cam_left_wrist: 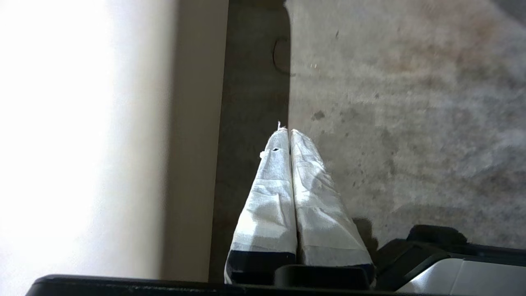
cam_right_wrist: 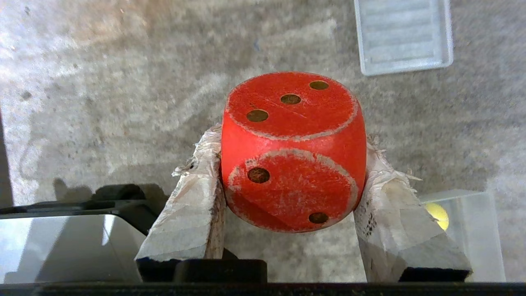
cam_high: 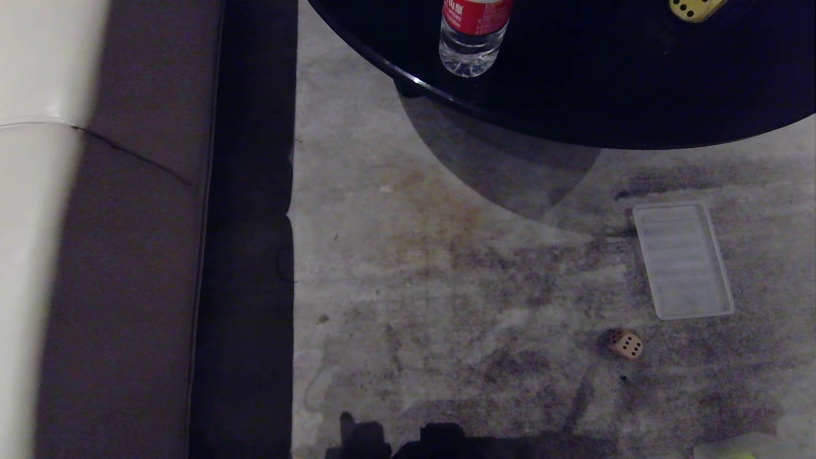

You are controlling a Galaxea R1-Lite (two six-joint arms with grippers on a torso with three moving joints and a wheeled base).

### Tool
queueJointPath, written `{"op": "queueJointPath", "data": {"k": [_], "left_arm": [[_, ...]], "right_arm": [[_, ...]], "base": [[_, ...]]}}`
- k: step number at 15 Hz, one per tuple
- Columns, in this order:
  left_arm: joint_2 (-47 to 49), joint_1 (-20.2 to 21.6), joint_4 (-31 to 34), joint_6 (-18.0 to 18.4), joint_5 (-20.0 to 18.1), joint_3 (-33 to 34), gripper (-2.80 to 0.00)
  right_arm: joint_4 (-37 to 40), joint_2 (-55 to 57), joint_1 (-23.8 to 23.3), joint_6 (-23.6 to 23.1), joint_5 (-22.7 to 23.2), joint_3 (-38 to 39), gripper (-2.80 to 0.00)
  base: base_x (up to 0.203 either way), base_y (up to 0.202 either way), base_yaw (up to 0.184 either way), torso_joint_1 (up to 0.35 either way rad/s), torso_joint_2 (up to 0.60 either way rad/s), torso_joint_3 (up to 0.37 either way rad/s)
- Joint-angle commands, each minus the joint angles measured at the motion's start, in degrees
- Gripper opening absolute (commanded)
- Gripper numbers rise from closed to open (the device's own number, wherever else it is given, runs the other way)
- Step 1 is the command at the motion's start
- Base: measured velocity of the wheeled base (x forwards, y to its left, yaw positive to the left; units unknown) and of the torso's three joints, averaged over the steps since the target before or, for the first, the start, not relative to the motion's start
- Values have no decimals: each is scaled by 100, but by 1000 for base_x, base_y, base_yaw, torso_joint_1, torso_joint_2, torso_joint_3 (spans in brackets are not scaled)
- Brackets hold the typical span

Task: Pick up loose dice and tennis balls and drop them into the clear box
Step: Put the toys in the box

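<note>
My right gripper (cam_right_wrist: 289,142) is shut on a red die (cam_right_wrist: 292,152), which it holds above the grey floor by two opposite sides. In the same view, just beside the gripper, stands the clear box (cam_right_wrist: 472,242), and a yellow ball (cam_right_wrist: 438,216) shows through its wall. On the floor a tan die (cam_high: 625,344) lies loose. A yellow die (cam_high: 695,7) sits on the black round table (cam_high: 637,95). My left gripper (cam_left_wrist: 288,132) hangs shut and empty over the floor by the sofa's base. Neither gripper shows in the head view.
The box's flat ribbed lid (cam_high: 683,260) lies on the floor just beyond the tan die. A water bottle (cam_high: 475,35) with a red label stands near the table's edge. A brown and white sofa (cam_high: 127,255) runs along the left.
</note>
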Motion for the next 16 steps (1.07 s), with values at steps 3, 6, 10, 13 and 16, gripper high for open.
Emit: {"op": "queueJointPath", "data": {"k": [3,6,10,13,16], "left_arm": [[6,0,1,12,1,5,-280],[6,0,1,21,1,9,-280],[6,0,1,29,-8,9,-280],[6,0,1,29,-2,9,-280],[6,0,1,29,-8,9,-280]], "right_arm": [[5,18,2,0,1,1,-280],[5,18,2,-24,1,1,-280],[6,18,2,-24,1,1,-280],[5,18,2,-33,1,1,-280],[14,18,2,-24,-8,1,-280]], "base": [[0,0,0,1,1,206],[0,0,0,3,4,199],[0,0,0,2,5,203],[0,0,0,1,2,203],[0,0,0,0,1,201]]}}
